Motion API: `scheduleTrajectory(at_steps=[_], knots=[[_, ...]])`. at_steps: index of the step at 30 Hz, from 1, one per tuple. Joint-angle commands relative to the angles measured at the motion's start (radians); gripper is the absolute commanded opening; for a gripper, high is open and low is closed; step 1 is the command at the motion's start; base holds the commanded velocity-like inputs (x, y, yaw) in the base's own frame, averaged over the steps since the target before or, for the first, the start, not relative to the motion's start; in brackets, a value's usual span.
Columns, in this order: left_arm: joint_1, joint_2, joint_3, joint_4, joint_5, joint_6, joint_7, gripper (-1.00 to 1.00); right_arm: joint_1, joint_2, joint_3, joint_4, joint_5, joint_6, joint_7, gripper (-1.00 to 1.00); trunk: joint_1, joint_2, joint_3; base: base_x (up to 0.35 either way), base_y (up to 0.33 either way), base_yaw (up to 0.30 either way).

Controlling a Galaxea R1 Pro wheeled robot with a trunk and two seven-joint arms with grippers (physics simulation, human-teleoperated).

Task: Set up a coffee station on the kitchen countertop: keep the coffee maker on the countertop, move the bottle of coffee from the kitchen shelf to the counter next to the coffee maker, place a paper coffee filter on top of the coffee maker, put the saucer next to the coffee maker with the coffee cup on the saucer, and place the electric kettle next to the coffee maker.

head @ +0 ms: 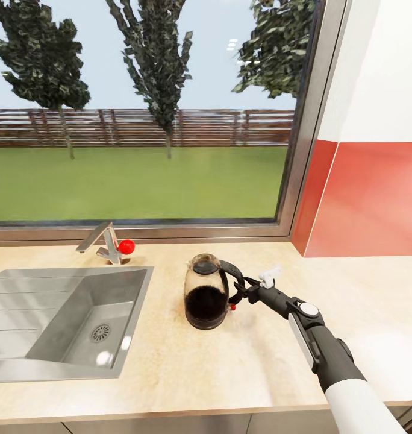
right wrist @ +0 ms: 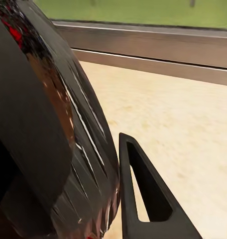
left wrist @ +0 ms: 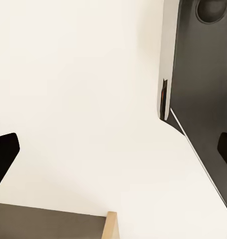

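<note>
The electric kettle point(head: 206, 299) is seen standing upright on the kitchen countertop point(head: 170, 361), just to the right of the steel sink point(head: 61, 325) and below the window point(head: 140, 114). Its black loop handle point(head: 233, 278) is pinched by the right gripper point(head: 242, 290), whose arm is extended from the lower right. In the right wrist view, one finger point(right wrist: 143, 199) is shown pressed beside the kettle's dark glass body point(right wrist: 49, 139). The left gripper's point(left wrist: 113, 149) dark fingertips point(left wrist: 4, 154) are held spread apart over a pale surface.
</note>
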Motion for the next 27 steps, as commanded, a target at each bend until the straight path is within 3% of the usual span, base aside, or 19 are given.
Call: scheduleTrajectory(at_steps=[1, 12, 17, 19, 27], knots=[[0.0, -0.001, 0.002, -0.002, -0.004, 0.003, 0.0, 1.0, -0.001, 0.0, 0.001, -0.002, 0.0, 0.006, 0.003, -1.0, 0.001, -0.002, -0.002, 0.0, 0.0, 0.0], [0.001, 0.004, 0.002, -0.001, -0.004, 0.003, 0.0, 1.0, -0.001, 0.0, 0.019, -0.018, -0.001, 0.012, 0.001, -1.0, 0.001, -0.002, -0.002, 0.0, 0.0, 0.0], [0.001, 0.002, 0.002, -0.001, -0.004, 0.001, -0.001, 1.0, -0.001, 0.0, 0.02, -0.118, -0.001, 0.029, -0.002, -1.0, 0.001, -0.002, -0.002, 0.0, 0.0, 0.0], [0.001, -0.001, 0.001, -0.002, -0.004, -0.001, -0.001, 1.0, -0.001, 0.016, 0.02, -0.241, -0.001, 0.145, -0.005, -1.0, 0.001, -0.002, -0.002, 0.0, 0.0, 0.0], [0.001, -0.002, 0.001, -0.002, -0.004, 0.001, -0.001, 1.0, -0.001, 0.034, 0.022, -0.452, -0.001, 0.373, -0.005, -1.0, 0.001, -0.002, -0.002, 0.0, 0.0, 0.0]])
